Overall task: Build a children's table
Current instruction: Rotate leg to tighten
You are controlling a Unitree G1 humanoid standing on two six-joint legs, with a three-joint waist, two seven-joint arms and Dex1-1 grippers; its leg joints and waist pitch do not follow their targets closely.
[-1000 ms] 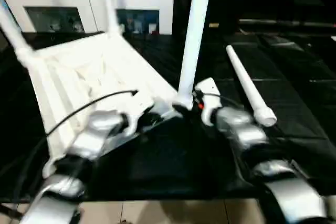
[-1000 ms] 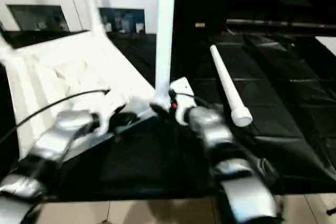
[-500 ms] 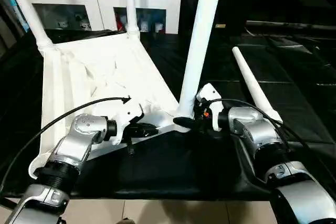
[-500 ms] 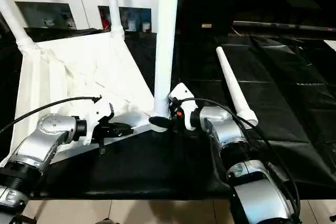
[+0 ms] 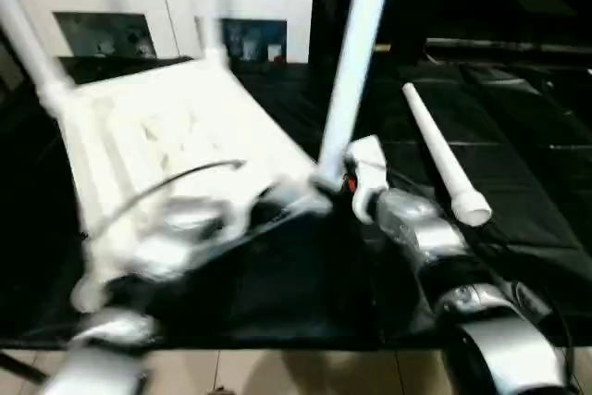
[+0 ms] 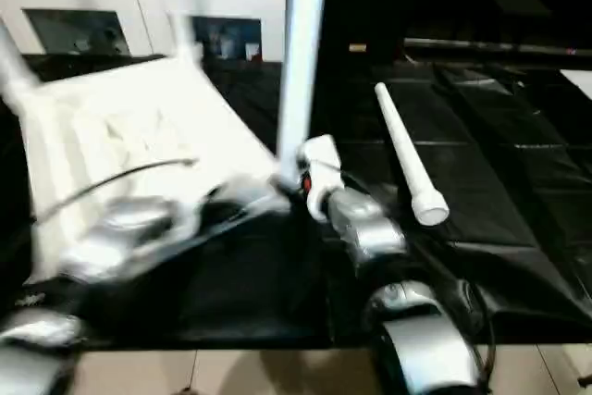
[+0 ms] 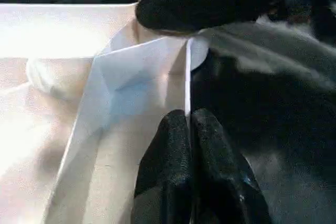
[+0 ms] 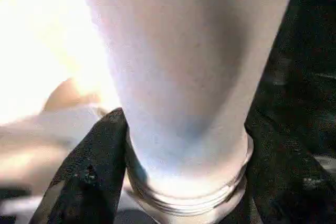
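The white tabletop (image 5: 176, 127) lies underside up on the black mat, with a leg standing in each far corner (image 5: 23, 34) (image 5: 205, 6). A third leg (image 5: 356, 53) stands upright in the near right corner socket. My right gripper (image 8: 185, 124) is shut on this leg's base, one black finger (image 8: 89, 171) on each side just above the threaded collar. In the left wrist view my left gripper (image 7: 190, 124) is shut on the thin rim of the tabletop (image 7: 131, 66), close to that same corner. A fourth leg (image 5: 439, 159) lies loose on the mat to the right.
A white cabinet (image 5: 166, 6) with glass doors stands behind the tabletop. The black mat (image 5: 518, 136) spreads out to the right past the loose leg. Its front edge meets a light tiled floor (image 5: 296, 372) near my arms.
The head camera has shifted and the picture is blurred by motion. My right gripper's jaws have come in around the leg's base. The left gripper keeps its hold on the rim.
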